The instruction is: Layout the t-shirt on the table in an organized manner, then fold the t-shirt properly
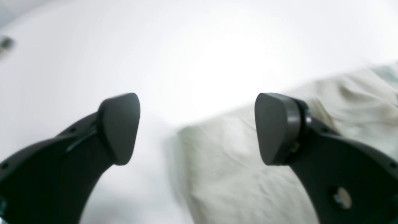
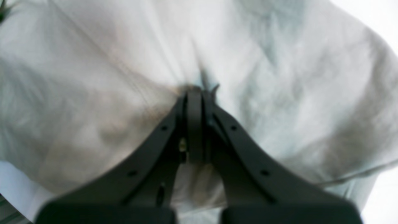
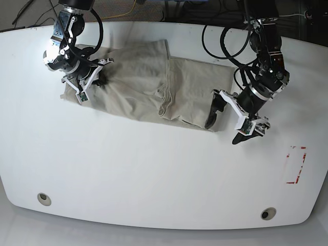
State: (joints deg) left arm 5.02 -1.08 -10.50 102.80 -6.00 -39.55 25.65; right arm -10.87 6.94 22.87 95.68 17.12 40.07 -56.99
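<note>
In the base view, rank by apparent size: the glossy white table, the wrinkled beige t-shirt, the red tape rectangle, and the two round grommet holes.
1. White table
2. Beige t-shirt
3. Red tape rectangle
4. Grommet holes: the two look alike.

Beige t-shirt point(image 3: 154, 84) wrinkled, partly folded, spread lengthwise across far half of glossy white table point(image 3: 154, 174); fold ridge near middle.

The wrinkled beige cotton t-shirt point(image 3: 154, 84) lies across the far half of the glossy white table point(image 3: 154, 174), two round grommet holes point(image 3: 44, 199) near its front edge, a red tape rectangle point(image 3: 295, 164) front-right.
</note>
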